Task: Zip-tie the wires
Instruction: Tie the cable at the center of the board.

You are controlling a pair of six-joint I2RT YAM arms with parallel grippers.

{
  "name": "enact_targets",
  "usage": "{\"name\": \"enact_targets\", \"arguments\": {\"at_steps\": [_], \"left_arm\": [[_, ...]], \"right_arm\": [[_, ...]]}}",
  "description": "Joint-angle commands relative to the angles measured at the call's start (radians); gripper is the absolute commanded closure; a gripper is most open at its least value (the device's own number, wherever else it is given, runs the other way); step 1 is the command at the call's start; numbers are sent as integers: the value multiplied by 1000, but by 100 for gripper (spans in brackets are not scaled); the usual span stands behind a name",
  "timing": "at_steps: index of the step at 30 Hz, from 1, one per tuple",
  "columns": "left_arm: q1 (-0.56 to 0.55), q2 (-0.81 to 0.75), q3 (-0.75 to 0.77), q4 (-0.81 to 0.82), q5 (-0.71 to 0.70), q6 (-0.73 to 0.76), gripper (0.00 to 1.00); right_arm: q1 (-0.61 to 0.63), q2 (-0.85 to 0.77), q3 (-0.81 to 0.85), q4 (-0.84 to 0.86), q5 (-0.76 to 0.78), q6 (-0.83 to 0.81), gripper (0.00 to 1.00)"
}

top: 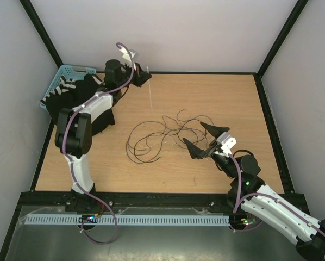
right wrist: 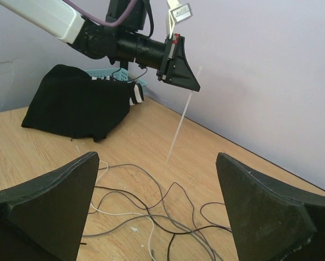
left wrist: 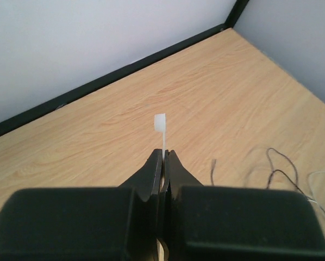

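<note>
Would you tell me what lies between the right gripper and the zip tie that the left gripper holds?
The wires lie on the table between the right gripper and the hanging zip tie, seen in the top external and right wrist views.

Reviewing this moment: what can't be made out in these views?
- Left wrist: the left tool hides most of the zip tie; only its head end shows.
- Top: whether the zip tie's tail touches the table is too fine to tell.
- Right wrist: the wires run behind the fingers of the right tool and off the bottom edge.
- Top: the black cloth covers the basket contents.
</note>
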Motion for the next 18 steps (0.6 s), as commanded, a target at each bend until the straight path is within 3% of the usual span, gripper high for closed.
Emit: {"name": "enact_targets", "arguments": {"at_steps": [1, 8, 18], "left_arm": [[15, 65, 60, 32, -11, 11, 100], [15, 91, -30, 110, -11, -50, 100], [-12, 76, -299, 415, -69, -206, 100]], "right_arm": [[3, -20, 22, -19, 13, -2, 1], [4, -25, 19, -21, 11, 1, 1], [4, 25, 29, -40, -10, -7, 1]]}}
